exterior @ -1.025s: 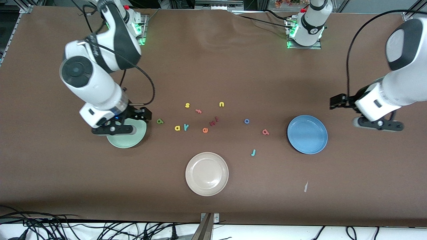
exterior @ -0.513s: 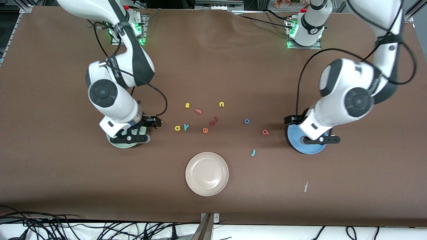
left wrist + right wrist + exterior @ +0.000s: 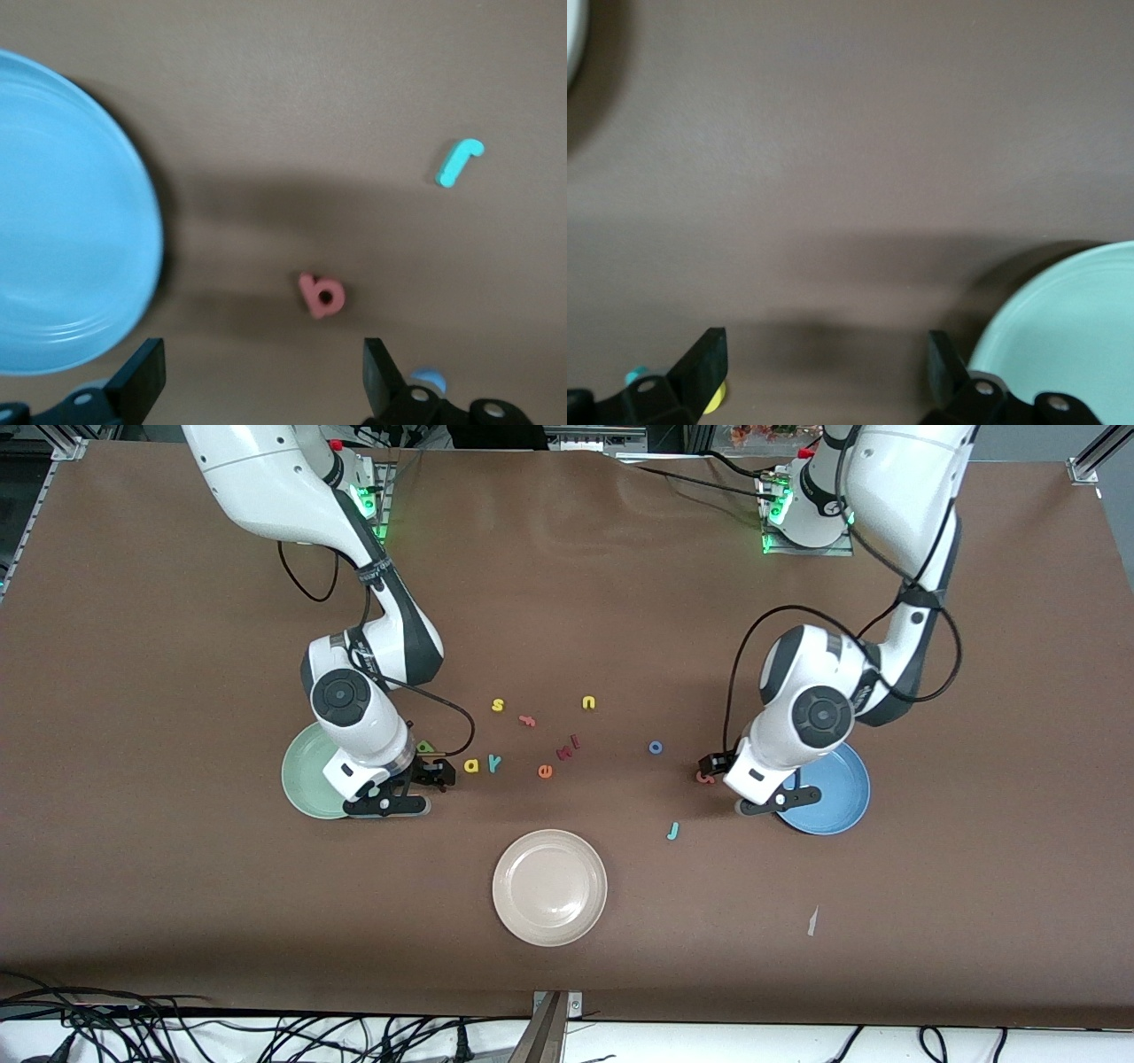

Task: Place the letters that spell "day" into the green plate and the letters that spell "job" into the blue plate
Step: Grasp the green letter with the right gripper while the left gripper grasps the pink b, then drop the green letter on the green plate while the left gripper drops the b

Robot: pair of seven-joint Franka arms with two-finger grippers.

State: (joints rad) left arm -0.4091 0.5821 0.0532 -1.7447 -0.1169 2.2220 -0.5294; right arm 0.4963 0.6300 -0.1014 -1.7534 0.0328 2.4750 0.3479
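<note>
The green plate (image 3: 306,779) lies toward the right arm's end, and my right gripper (image 3: 392,792) hangs open and empty over its rim. The olive "d" (image 3: 426,747) peeks out beside that wrist. The yellow "a" (image 3: 471,764) and teal "y" (image 3: 493,762) lie just past it. The right wrist view shows the green plate (image 3: 1072,328) and the "a" (image 3: 716,398). My left gripper (image 3: 764,794) is open over the blue plate's (image 3: 837,802) rim. The pink "b" (image 3: 321,296) lies just ahead of its fingers (image 3: 376,376). The teal "j" (image 3: 673,831) and blue "o" (image 3: 656,747) lie nearby.
A cream-white plate (image 3: 549,886) sits nearer the front camera, mid-table. Other letters lie between the arms: yellow "s" (image 3: 498,705), pink "f" (image 3: 527,720), yellow "u" (image 3: 588,702), orange "e" (image 3: 545,771) and dark red pieces (image 3: 567,749). A paper scrap (image 3: 812,921) lies near the front edge.
Both arms have swung in toward the table's middle. The right gripper crossed the green plate toward the "d". The left gripper crossed the blue plate toward the "b". Both stayed open.
</note>
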